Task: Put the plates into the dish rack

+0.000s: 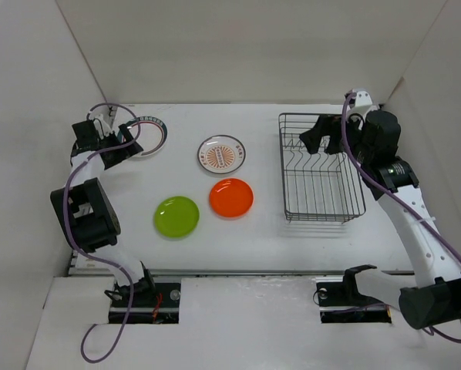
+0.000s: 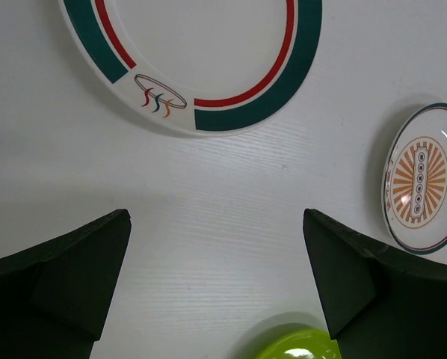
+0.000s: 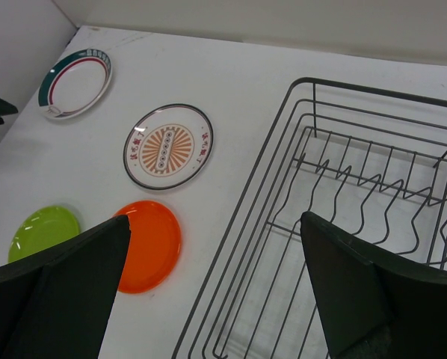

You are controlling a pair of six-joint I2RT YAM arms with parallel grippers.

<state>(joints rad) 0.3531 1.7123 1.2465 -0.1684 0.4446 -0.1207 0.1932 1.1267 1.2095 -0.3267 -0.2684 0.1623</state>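
Both arm bases (image 1: 134, 297) sit at the bottom edge of the top view. All four plates lie flat on the table (image 1: 254, 239), none loaded yet: green-rimmed plate (image 1: 155, 139) upper left, sunburst plate (image 1: 221, 153) centre, orange plate (image 1: 231, 197) just below it, lime green plate (image 1: 176, 216) to the lower left. The dish rack (image 1: 281, 166) stands right of centre, holding nothing. The left gripper (image 1: 113, 141) hovers at the green-rimmed plate, and the right gripper (image 1: 316, 142) hangs over the rack's far end.

Left wrist view: fingers spread wide, nothing grasped. The green-rimmed plate fills the upper frame, just beyond the fingertips, so it is probably the first pick.

Right wrist view: fingers released and empty. The rack prongs run along the right side, which suggests this arm is positioned to serve the slots.
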